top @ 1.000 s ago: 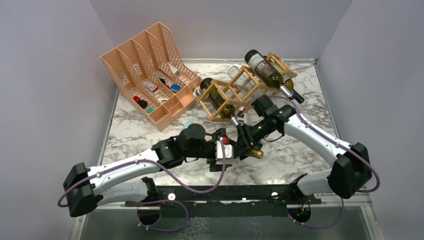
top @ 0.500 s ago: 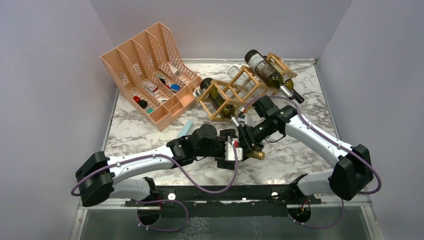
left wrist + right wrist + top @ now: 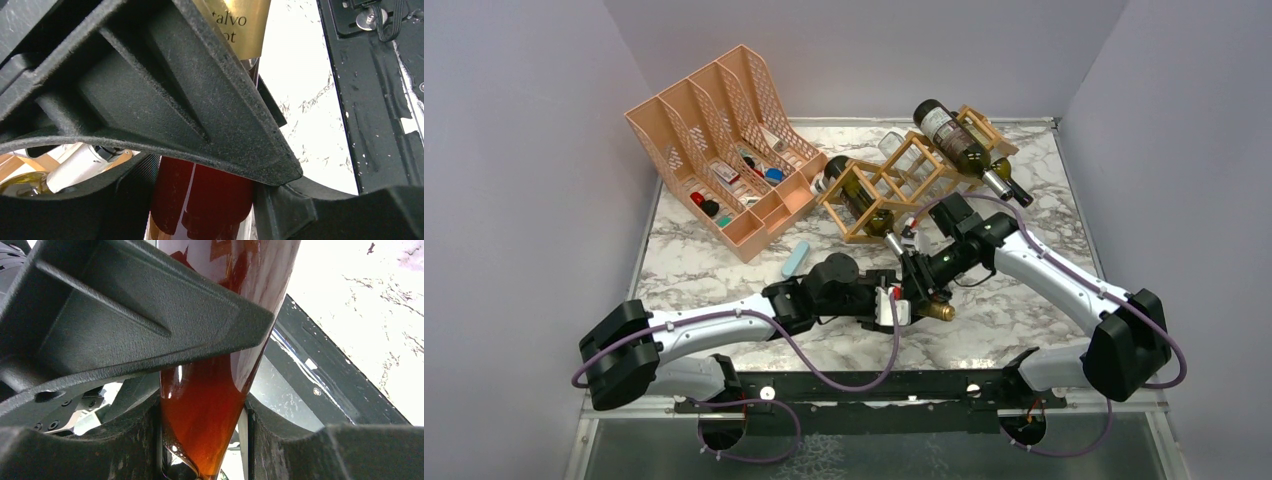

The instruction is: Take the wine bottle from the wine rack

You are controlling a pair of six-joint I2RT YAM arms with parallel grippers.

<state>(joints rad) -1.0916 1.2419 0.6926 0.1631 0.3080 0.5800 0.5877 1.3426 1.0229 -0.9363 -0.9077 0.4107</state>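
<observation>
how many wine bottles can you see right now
5: two dark ones on the rack's right end, a clear one mid-rack, a dark one at its left, a red one held between both grippers. Others may be hidden.

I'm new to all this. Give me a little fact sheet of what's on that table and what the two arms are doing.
held item: wine bottle with gold foil neck, off the rack
right gripper: shut on the wine bottle
left gripper: jaws either side of the same bottle
wine rack: tan wooden lattice at the back, other bottles in it
pink organiser: back left, small items inside
surface: marble table
</observation>
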